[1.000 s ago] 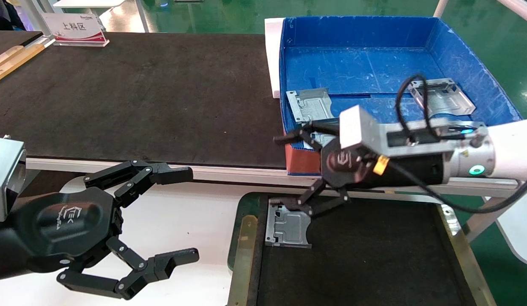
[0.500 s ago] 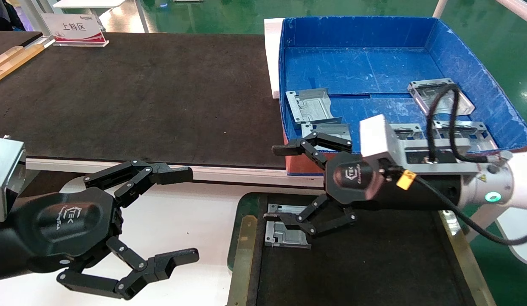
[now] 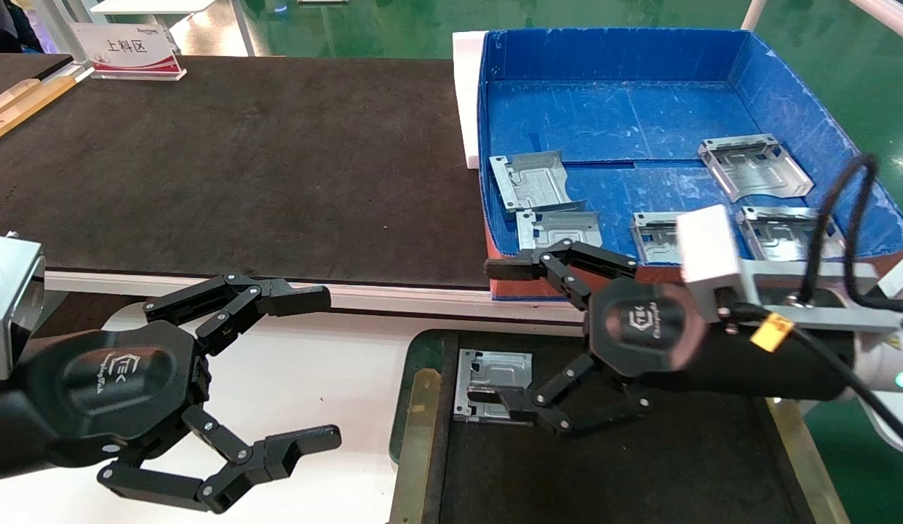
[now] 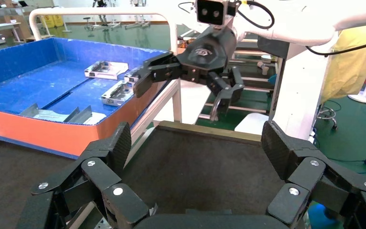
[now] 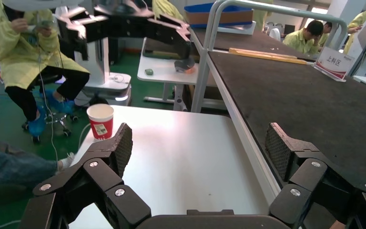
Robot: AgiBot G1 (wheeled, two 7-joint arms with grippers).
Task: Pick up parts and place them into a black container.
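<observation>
My right claw [image 3: 502, 331] is spread wide and holds nothing. It sits over the far-left corner of the black container [image 3: 415, 429], one finger [image 3: 511, 268] up by the red front of the blue box [image 3: 808, 102], the other finger [image 3: 495, 397] low over the part [image 3: 495, 371] lying flat on the felt floor (touching or just above it, I cannot tell). That part is in the container's left corner, just beside the brass strip. Five more parts are in the blue box: one [image 3: 532, 178] near its left wall, one [image 3: 557, 227] just in front of that, one [image 3: 656, 234] mid-front partly behind my arm, one [image 3: 755, 166] toward the right, one [image 3: 778, 229] near the front right.

My left claw [image 3: 316, 367] is parked over the white table [image 3: 313, 386], also wide open and empty.

Writing: white sign [image 3: 131, 47] at the far left of the black mat [image 3: 240, 160] reads "上料区". Both claw bodies carry a white logo, lettering too small to read. The right wrist view shows a red-and-white paper cup [image 5: 100, 120] on the white table, print unreadable.
</observation>
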